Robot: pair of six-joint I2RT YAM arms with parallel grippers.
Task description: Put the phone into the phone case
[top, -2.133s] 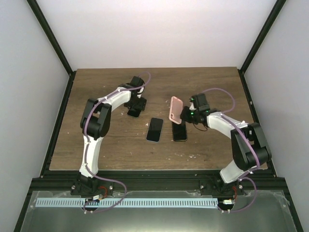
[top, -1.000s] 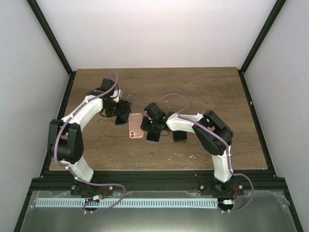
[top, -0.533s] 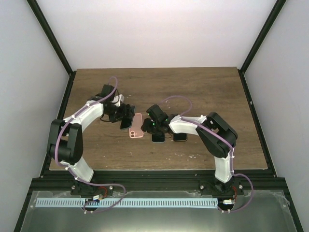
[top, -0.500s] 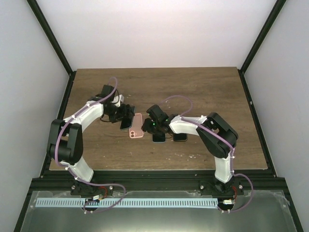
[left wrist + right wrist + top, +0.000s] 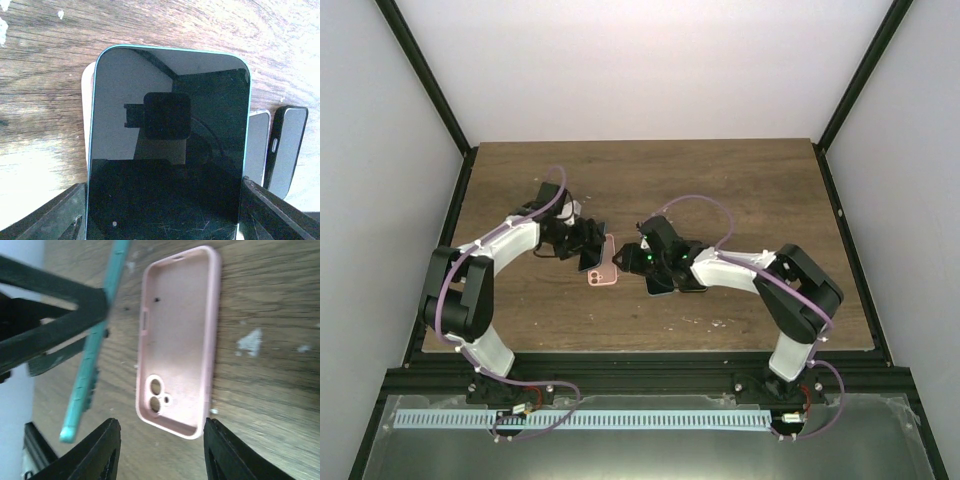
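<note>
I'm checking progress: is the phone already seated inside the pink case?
No, the pink case lies empty with its bare inside facing up, and the teal phone is edge-on beside it.

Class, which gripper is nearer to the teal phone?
Left. The left gripper holds the teal phone by its side edges. The right gripper stands open at the camera-hole end of the pink case, apart from the phone.

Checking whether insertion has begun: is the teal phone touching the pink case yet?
Apart. The right wrist view shows a clear gap between the teal phone, held tilted, and the pink case.
</note>
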